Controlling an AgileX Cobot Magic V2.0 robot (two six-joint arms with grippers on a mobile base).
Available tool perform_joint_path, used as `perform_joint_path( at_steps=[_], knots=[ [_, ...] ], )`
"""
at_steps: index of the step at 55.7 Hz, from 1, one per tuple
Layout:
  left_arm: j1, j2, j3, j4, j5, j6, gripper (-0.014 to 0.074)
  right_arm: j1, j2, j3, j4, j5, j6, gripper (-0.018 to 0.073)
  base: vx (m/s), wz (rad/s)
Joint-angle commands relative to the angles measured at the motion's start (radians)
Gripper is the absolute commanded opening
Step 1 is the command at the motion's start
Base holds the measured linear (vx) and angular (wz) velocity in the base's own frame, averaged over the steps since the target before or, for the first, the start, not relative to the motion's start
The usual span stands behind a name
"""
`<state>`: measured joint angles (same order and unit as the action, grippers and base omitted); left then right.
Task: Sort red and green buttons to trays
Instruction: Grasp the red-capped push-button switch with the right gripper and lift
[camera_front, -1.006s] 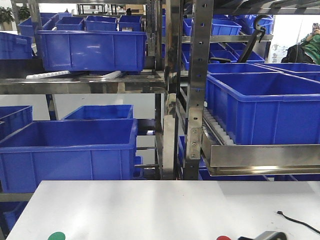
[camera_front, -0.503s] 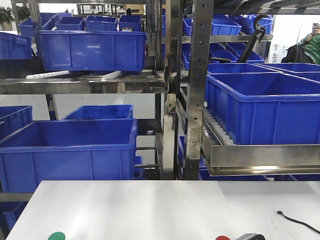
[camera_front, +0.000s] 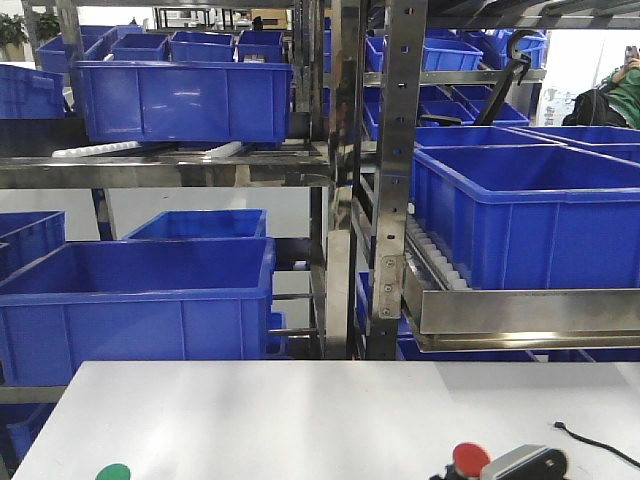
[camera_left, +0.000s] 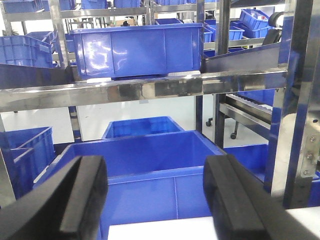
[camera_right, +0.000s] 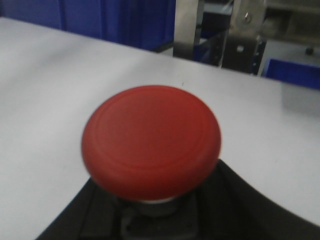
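A red mushroom-head button (camera_front: 470, 459) shows at the bottom edge of the front view, held up by my right gripper (camera_front: 500, 470), whose grey body pokes in beside it. In the right wrist view the red button (camera_right: 151, 141) fills the frame, its stem clamped between the black fingers (camera_right: 240, 210) above the white table. A green button (camera_front: 113, 472) lies on the table at the bottom left. My left gripper (camera_left: 157, 200) is open and empty, its black fingers (camera_left: 75, 200) wide apart, facing a blue bin. No trays are in view.
The white table (camera_front: 320, 410) spans the lower front view. A thin black cable (camera_front: 595, 445) lies at its right. Behind it stand metal racks (camera_front: 385, 180) with several blue bins (camera_front: 135, 300). A person (camera_front: 615, 95) sits far right.
The red button has risen into the front view and moved slightly right with my right gripper. The green button and left arm have not moved.
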<state>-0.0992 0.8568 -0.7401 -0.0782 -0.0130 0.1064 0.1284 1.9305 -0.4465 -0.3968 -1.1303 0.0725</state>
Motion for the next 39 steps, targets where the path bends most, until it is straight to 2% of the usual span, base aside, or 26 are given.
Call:
perform_joint_path(
  at_steps=[1,8,28,39],
  knots=[
    [0.002,-0.006,-0.034,-0.003,-0.059,-0.009,0.0546,0.000,-0.169,0.041,0.021,-0.150,-0.017,-0.0009,0.00,0.00],
    [0.002,-0.006,-0.034,-0.003,-0.019,-0.009,0.0546,0.000,-0.379,0.093,0.043,-0.015,-0.025,-0.0009,0.00,0.00],
    [0.002,-0.007,-0.034,-0.002,0.005,-0.009,0.0546,0.000,-0.989,0.093,0.045,0.615,-0.028,-0.0009,0.00,0.00],
    [0.002,-0.007,-0.034,0.006,0.038,0.033,0.0544,0.000,-1.206,0.093,0.045,0.797,-0.012,-0.0009,0.00,0.00]
  ],
)
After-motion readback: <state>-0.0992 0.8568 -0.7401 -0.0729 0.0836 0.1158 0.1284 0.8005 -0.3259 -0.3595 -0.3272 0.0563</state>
